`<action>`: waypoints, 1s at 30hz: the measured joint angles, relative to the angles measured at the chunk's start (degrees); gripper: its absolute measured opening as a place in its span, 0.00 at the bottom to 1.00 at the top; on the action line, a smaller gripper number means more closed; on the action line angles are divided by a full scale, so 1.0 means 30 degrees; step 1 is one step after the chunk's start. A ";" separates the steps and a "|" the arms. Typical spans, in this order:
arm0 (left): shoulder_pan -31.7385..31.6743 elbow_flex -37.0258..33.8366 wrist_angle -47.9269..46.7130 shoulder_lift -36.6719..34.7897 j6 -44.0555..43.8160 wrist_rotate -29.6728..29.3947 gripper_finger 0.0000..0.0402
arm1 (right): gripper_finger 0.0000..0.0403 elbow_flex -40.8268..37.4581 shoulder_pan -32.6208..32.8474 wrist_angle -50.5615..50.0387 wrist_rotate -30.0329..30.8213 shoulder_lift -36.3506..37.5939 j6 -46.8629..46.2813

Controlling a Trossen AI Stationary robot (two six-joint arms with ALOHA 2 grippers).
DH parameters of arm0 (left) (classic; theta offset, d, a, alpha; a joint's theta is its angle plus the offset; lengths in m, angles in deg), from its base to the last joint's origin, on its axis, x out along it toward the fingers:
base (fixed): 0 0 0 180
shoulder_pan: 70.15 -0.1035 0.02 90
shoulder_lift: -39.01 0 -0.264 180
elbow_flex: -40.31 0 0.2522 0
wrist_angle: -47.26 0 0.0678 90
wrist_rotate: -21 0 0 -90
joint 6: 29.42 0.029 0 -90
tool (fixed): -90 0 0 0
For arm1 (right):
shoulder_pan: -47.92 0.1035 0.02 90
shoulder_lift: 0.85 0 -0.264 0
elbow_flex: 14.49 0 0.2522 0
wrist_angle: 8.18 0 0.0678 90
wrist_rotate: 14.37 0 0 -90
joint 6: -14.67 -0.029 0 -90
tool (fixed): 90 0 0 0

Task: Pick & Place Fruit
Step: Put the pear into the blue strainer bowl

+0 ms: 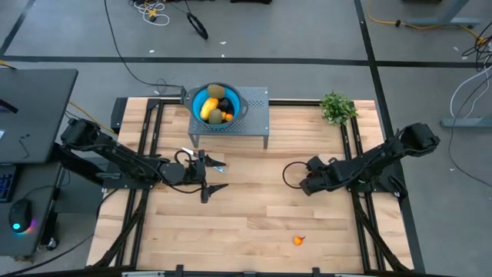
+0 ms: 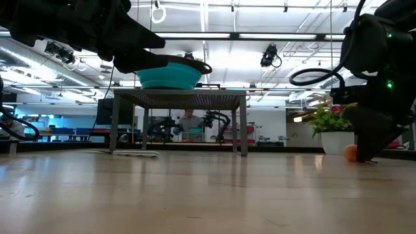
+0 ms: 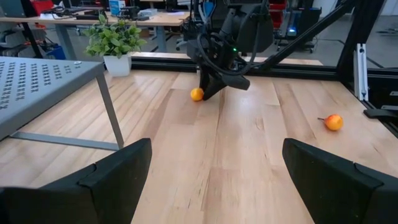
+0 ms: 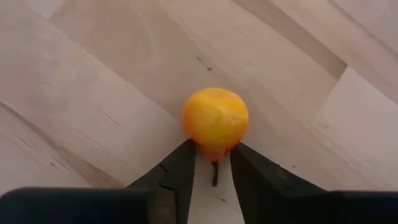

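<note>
Several fruits lie in my blue bowl [image 1: 216, 103]. My right gripper [image 4: 211, 167] fingers are narrowed around a small round orange fruit [image 4: 215, 120] on the wooden desk [image 1: 254, 208]; whether they clamp it, I cannot tell. My left gripper [image 3: 211, 180] waits, fingers apart. Another orange piece [image 1: 297, 241] remains.

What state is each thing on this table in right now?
Right gripper: low at the table, fingertips touching a small orange fruit.
Left gripper: open, holding nothing.
Blue bowl: upright on the grey stand, several fruits inside.
Second orange fruit: lying loose on the table.
Potted plant: upright at the table's edge.
</note>
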 joint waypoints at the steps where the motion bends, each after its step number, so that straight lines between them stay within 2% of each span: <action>1: 0.0000 0.0007 0.0008 0.0000 0.0000 0.0000 0.93 | 0.27 0.0000 -0.0014 0.0007 0.0007 0.0000 0.0166; 10: 0.0003 0.0007 0.0000 0.0007 0.0000 0.0006 0.93 | 0.23 0.0000 -0.0021 0.0944 0.0031 0.0027 0.0889; 30: 0.0000 0.0007 -0.0139 0.0015 0.0000 -0.0861 0.93 | 0.13 0.0000 0.0005 0.9242 0.0048 0.1898 0.7257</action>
